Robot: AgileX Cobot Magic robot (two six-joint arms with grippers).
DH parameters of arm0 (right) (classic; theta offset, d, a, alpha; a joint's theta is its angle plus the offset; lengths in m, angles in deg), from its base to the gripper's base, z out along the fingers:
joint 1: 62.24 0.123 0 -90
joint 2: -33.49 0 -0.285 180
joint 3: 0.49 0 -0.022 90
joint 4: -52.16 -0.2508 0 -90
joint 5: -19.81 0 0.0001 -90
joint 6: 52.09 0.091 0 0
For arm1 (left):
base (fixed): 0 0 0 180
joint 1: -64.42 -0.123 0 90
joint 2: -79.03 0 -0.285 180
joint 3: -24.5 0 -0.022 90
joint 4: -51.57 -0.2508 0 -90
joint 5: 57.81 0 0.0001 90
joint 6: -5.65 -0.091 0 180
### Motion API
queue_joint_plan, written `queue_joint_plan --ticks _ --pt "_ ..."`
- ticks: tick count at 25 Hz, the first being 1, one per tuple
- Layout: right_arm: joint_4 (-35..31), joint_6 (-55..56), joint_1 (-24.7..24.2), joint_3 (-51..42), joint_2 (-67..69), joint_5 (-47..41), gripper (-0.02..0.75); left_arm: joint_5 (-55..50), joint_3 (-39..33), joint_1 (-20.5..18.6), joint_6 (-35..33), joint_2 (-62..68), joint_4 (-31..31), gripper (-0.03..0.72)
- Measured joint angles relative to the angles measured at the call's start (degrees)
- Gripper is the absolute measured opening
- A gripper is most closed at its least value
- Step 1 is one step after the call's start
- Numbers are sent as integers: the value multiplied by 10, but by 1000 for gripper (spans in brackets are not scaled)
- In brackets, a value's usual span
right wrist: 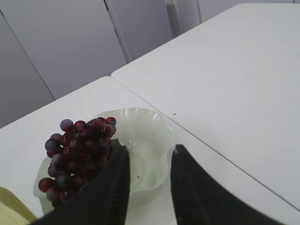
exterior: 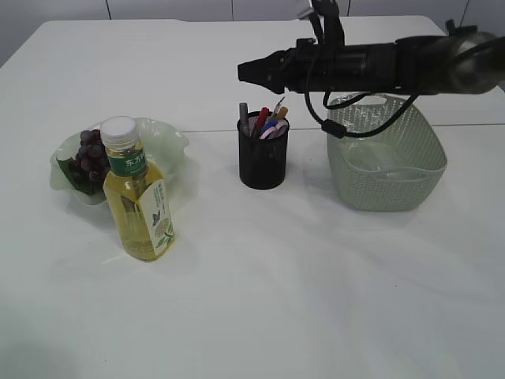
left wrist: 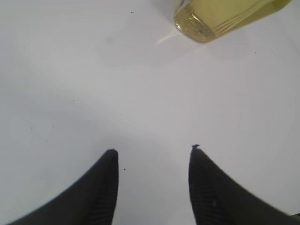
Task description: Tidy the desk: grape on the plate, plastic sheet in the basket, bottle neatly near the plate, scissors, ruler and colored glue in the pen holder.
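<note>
A bunch of dark red grapes point(exterior: 93, 154) lies on the pale wavy plate point(exterior: 170, 146) at the left; both also show in the right wrist view, the grapes point(right wrist: 79, 145) on the plate point(right wrist: 145, 136). The bottle of yellow drink point(exterior: 138, 193) stands upright just in front of the plate. The black pen holder point(exterior: 263, 162) holds several items. My right gripper point(exterior: 243, 73) hangs in the air above and behind the pen holder, open and empty point(right wrist: 150, 149). My left gripper point(left wrist: 152, 150) is open and empty over bare table, with the bottle's base point(left wrist: 211, 18) ahead of it.
A pale green woven basket point(exterior: 387, 158) stands right of the pen holder, under the right arm. I cannot tell whether the plastic sheet lies in it. The left arm is out of the exterior view. The white table has a seam at the back.
</note>
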Motion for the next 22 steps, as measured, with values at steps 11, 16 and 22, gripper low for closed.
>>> queue_joint_plan --ticks 11,16,22 --pt "431 499 0 0 -193 -13 227 0 0 0 0 0 0 361" --pt "597 704 1 0 -244 -94 227 1 0 0 0 -6 0 361" --pt "804 852 1 -43 -298 -171 227 36 0 0 0 -50 0 361"
